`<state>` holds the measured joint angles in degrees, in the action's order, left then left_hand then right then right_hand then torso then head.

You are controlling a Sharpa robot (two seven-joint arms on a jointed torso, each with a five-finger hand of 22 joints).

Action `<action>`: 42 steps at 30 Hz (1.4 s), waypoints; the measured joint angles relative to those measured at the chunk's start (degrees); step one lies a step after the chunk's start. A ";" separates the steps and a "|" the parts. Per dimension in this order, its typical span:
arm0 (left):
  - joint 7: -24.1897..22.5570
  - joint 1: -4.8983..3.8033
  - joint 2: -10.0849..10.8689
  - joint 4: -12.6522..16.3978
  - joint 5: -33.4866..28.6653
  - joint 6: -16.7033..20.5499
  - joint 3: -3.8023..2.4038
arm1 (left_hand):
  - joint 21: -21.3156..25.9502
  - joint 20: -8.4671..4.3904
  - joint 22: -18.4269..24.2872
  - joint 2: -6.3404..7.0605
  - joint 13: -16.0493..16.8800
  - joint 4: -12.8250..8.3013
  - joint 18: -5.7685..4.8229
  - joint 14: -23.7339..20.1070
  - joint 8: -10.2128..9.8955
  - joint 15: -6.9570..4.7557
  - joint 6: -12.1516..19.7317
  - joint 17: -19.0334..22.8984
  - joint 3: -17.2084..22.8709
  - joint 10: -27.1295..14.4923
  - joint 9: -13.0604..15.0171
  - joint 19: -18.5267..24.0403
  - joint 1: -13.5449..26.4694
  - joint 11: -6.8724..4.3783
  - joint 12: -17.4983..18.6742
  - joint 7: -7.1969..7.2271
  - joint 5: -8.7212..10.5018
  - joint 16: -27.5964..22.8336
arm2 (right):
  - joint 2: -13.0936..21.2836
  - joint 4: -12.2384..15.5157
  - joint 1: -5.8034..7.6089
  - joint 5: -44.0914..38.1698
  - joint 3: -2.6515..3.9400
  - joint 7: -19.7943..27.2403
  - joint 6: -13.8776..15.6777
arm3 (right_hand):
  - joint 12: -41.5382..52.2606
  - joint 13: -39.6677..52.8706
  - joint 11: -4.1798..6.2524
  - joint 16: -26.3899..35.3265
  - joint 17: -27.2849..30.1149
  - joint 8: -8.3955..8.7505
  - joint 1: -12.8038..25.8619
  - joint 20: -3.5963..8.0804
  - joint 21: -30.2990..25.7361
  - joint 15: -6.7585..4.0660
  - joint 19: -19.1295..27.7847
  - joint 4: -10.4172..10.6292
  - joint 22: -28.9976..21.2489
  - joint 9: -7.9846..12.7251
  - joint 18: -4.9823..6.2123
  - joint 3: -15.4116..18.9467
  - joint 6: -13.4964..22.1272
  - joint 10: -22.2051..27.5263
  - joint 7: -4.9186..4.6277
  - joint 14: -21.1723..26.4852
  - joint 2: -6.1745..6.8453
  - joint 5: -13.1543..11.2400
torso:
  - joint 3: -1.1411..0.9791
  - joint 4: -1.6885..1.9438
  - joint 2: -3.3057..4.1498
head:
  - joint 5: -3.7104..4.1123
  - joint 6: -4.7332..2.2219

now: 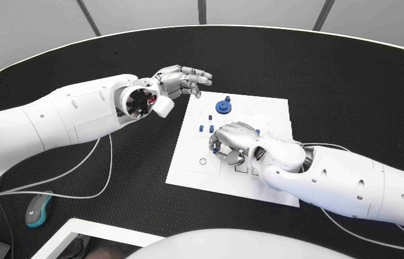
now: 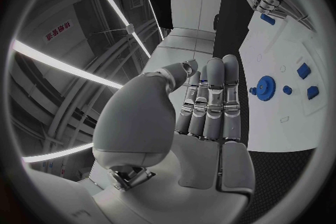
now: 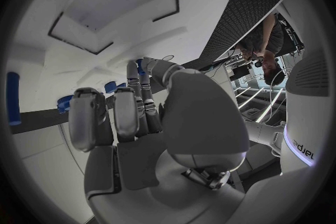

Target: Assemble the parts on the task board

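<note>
The right hand point(image 1: 234, 144) lies low over the middle of the task board point(image 1: 268, 112), fingers curled in toward the palm; a bit of blue shows at its left edge in the head view, and in the right wrist view a sliver of blue point(image 3: 139, 63) sits at the fingertips point(image 3: 133, 70), but whether the hand actually pinches a part I cannot tell. The left hand point(image 1: 179, 81) hovers just off the board's far left corner, its fingers straight and side by side with nothing in them; the left wrist view confirms an empty palm point(image 2: 203, 117) facing the board from beside it.

On the board, a blue gear point(image 1: 223, 105) stands toward the far edge, with small blue parts point(image 1: 205, 128) between it and the right hand. The left wrist view shows what the head view hides less clearly: the gear's toothed rim point(image 2: 264, 89), a small round peg point(image 2: 287, 90) beside it and two blocky blue pieces point(image 2: 304, 71) further along. The right wrist view adds a blue bar point(image 3: 13, 98) at its rim and the board's recessed outlines.

Off the board, white cables point(image 1: 105, 165) trail over the black table point(image 1: 337, 72) on the left, near a teal-and-grey object point(image 1: 38, 209).
</note>
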<state>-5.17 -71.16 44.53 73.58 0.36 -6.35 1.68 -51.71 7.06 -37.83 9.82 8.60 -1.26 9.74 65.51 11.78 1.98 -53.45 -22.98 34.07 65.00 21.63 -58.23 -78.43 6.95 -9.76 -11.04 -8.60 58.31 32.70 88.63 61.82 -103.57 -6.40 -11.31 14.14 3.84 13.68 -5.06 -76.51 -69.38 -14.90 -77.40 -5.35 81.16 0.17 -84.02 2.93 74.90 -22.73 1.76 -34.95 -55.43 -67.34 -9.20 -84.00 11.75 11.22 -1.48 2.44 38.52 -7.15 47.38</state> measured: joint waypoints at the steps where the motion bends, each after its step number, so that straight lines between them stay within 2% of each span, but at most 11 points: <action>1: 0.01 0.00 0.02 -0.02 0.00 0.00 0.00 | 0.00 0.00 0.00 0.00 0.00 0.00 0.00 0.00 0.00 0.00 0.00 0.00 0.00 0.00 0.00 0.00 0.00 0.00 0.00 0.00 0.00 0.00 | 0.02 -0.02 0.00 0.00 0.00 0.04 -0.05 | 0.15 -0.01 -0.15 0.02 0.13 0.32 0.22 0.00 -0.53 0.03 0.00 0.01 0.00 0.13 0.00 -0.02 0.39 0.72 -0.18 0.04 0.22 0.00 | -0.02 -0.01 -0.01 | 0.00 0.01; 10: 0.07 0.00 0.14 -0.09 0.00 0.00 0.00 | 0.00 0.00 0.00 -0.22 0.00 0.15 -0.01 0.00 0.00 0.00 0.00 -0.01 -0.16 0.00 0.00 0.00 0.22 0.00 0.00 0.00 0.00 -0.23 | 0.89 0.57 0.00 0.00 -0.01 0.18 0.23 | -0.25 -0.01 1.15 0.67 1.37 1.30 1.40 -0.80 -4.52 0.42 -0.02 0.49 0.00 0.73 0.01 0.15 1.52 2.73 -0.30 0.04 1.40 0.00 | -0.04 -0.02 -0.01 | 0.15 -0.14; 13: 0.08 0.00 0.18 -0.11 0.00 0.01 0.00 | 0.00 0.00 0.00 -0.22 0.00 0.15 0.00 0.00 0.00 0.00 0.00 -0.01 -0.15 0.00 0.00 0.00 0.22 0.00 0.00 0.00 0.00 -0.23 | 1.44 1.07 0.00 0.00 -0.01 0.10 0.72 | -0.44 -2.61 -0.64 0.84 1.76 1.30 1.40 -0.80 -5.71 0.58 -0.02 0.48 0.00 0.65 0.01 0.15 1.65 5.29 -0.39 -0.12 1.40 0.00 | -0.04 -0.02 -0.01 | 0.25 -0.18; 14: 0.08 0.00 0.20 -0.12 0.00 0.01 0.00 | 0.00 0.00 0.00 -0.22 0.00 0.15 0.00 0.00 0.00 0.00 0.00 -0.01 -0.15 0.00 0.00 0.00 0.22 0.00 0.00 0.00 0.00 -0.23 | 1.73 1.37 0.00 0.00 -0.01 0.05 0.99 | -0.13 -2.58 -1.36 0.87 1.97 1.64 1.70 -0.80 -6.31 0.63 -0.02 0.63 0.00 0.67 0.52 0.29 1.62 6.28 -0.41 -0.17 1.70 0.00 | -0.03 -0.02 -0.01 | 0.29 -0.20; 15: 0.09 0.00 0.22 -0.12 0.00 0.01 0.00 | 0.00 0.00 0.00 -0.22 0.00 0.15 0.00 0.00 0.00 0.00 0.00 -0.01 -0.15 0.00 0.00 0.00 0.22 0.00 0.00 0.00 0.00 -0.23 | 1.99 1.66 0.01 0.00 -0.01 0.00 1.27 | -0.07 -2.55 -1.30 0.87 2.05 1.69 1.71 -0.80 -6.54 0.63 -0.02 0.65 0.00 0.73 0.92 0.32 1.60 6.78 -0.44 -0.17 1.70 0.00 | -0.02 -0.02 0.00 | 0.31 -0.21; 22: 0.10 0.00 0.32 -0.23 0.00 -0.01 0.01 | 0.00 0.00 0.00 -0.22 0.00 0.15 0.00 0.00 0.00 0.00 0.00 -0.01 -0.15 0.00 0.00 0.00 0.22 0.00 0.00 0.00 0.00 -0.23 | 5.27 5.32 0.04 0.00 0.10 -0.98 4.63 | -0.07 -2.54 -1.15 0.87 2.15 1.69 1.70 -0.79 -6.73 0.63 -0.02 0.65 0.00 0.85 0.92 0.32 1.83 6.64 -0.20 -0.17 1.70 0.00 | 0.00 -0.08 -0.07 | 0.74 -0.50; 27: 0.10 0.00 0.31 -0.38 0.00 -0.13 0.01 | 0.00 0.00 -0.01 -0.22 0.00 0.15 -0.01 0.00 0.00 0.00 0.00 -0.01 -0.15 0.00 0.00 0.00 0.22 0.00 0.00 0.00 0.00 -0.23 | 8.51 8.43 0.29 -0.01 0.80 -1.98 6.67 | 0.15 -2.54 -1.16 0.87 2.15 1.91 1.70 -0.79 -6.73 0.63 -0.02 0.65 0.00 0.96 0.91 0.32 2.23 6.64 -0.20 -0.17 1.70 0.00 | 0.01 -0.21 -0.17 | 1.28 -0.99; 32: 0.08 0.01 0.31 -0.46 0.00 -0.24 0.01 | 0.00 0.00 -0.01 -0.22 0.00 0.15 -0.01 0.00 0.00 0.00 0.00 -0.02 -0.15 0.00 0.00 0.00 0.22 0.00 0.00 0.00 0.00 -0.23 | 12.08 10.86 1.49 0.26 1.84 -3.38 7.09 | 1.04 -2.54 -0.78 0.87 2.01 1.91 2.24 -0.79 -6.73 0.63 -0.02 1.44 0.00 1.03 0.91 1.11 2.23 5.80 -0.20 -0.17 2.23 0.00 | 0.04 -0.35 -0.29 | 2.16 -1.64; 37: 0.03 0.01 0.32 -0.54 0.00 -0.29 0.01 | 0.00 0.00 -0.01 -0.22 0.00 0.15 -0.01 0.00 0.00 0.00 0.00 0.01 -0.15 0.00 0.00 0.00 0.22 0.00 0.00 0.00 0.00 -0.23 | 15.41 11.33 3.70 1.80 2.29 -4.40 5.71 | 1.04 -2.94 -0.76 0.87 1.95 2.41 2.68 -0.79 -7.18 0.62 -0.02 1.92 0.00 1.24 0.91 2.27 2.67 5.82 0.23 -0.17 2.68 -0.54 | 0.08 -0.49 -0.43 | 3.41 -2.53; 40: 0.01 0.02 0.32 -0.62 0.00 -0.31 0.01 | 0.00 0.00 0.05 -0.22 0.00 0.15 -0.01 0.00 0.00 0.00 0.00 0.11 -0.15 0.00 0.00 0.00 0.22 0.00 0.00 0.00 0.00 -0.23 | 16.90 10.66 4.85 2.20 2.38 -4.79 4.58 | 1.48 -3.23 -0.35 0.87 2.02 2.96 2.66 -0.79 -7.83 0.62 -0.02 2.54 0.00 1.50 0.91 3.84 3.13 6.23 1.38 -0.16 3.17 -1.35 | 0.12 -0.59 -0.51 | 3.94 -2.90; 42: 0.00 0.02 0.30 -0.64 0.00 -0.32 0.02 | 0.00 0.00 0.05 -0.22 0.00 0.15 -0.01 0.00 0.00 0.00 0.00 0.11 -0.15 0.00 0.00 0.00 0.22 0.00 0.00 0.00 0.00 -0.22 | 17.49 10.01 5.32 2.35 2.42 -4.97 3.59 | 1.48 -3.67 -0.38 0.91 2.53 3.42 2.36 -0.79 -9.69 0.63 -0.02 3.20 0.00 1.74 0.95 5.74 3.35 7.10 1.76 -0.17 3.43 -1.35 | 0.12 -0.64 -0.55 | 4.16 -3.08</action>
<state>-5.18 -71.14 44.83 72.93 0.36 -6.67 1.69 -51.71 7.06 -37.78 9.61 8.60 -1.11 9.73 65.51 11.78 1.98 -53.45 -22.87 33.92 65.00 21.63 -58.23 -78.21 6.95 -9.76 -11.04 -8.60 58.08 50.19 98.64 67.14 -101.22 -3.98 -16.28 17.72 5.32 10.01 -5.44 -75.60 -66.84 -11.49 -75.03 -6.15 71.47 0.79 -84.04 6.14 74.90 -20.99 2.71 -29.21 -52.08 -60.23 -7.45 -84.16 15.18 9.86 -1.36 1.80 37.97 -2.98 44.31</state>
